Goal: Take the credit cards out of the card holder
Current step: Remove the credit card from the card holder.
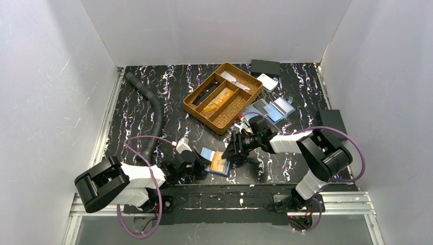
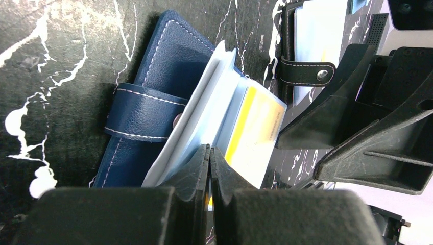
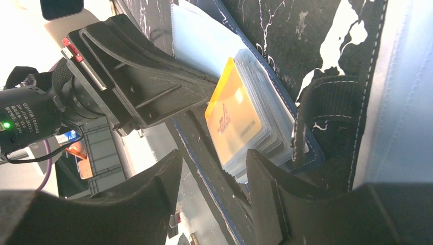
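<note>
The blue folding card holder [image 1: 208, 153] lies open near the table's front edge, between the two grippers. A yellow-orange credit card [image 1: 219, 162] lies on top of its clear sleeves. In the left wrist view the navy cover [image 2: 168, 61] and the card [image 2: 255, 122] show. My left gripper [image 2: 210, 153] is shut, its tips pressing against the open holder. The right wrist view shows the card [image 3: 235, 117] lying flat on the sleeve stack, with the left gripper [image 3: 212, 84] at its edge. My right gripper [image 3: 212, 176] is open, its jaws straddling the holder's cover edge [image 3: 204, 153].
A wicker tray [image 1: 223, 96] with compartments stands behind the holder. A second open blue holder [image 1: 273, 108] lies at its right. A corrugated black hose [image 1: 153, 112] runs along the left. Black boxes [image 1: 265, 66] [image 1: 332, 120] and a white item [image 1: 267, 80] sit at the back and right. White walls enclose the table.
</note>
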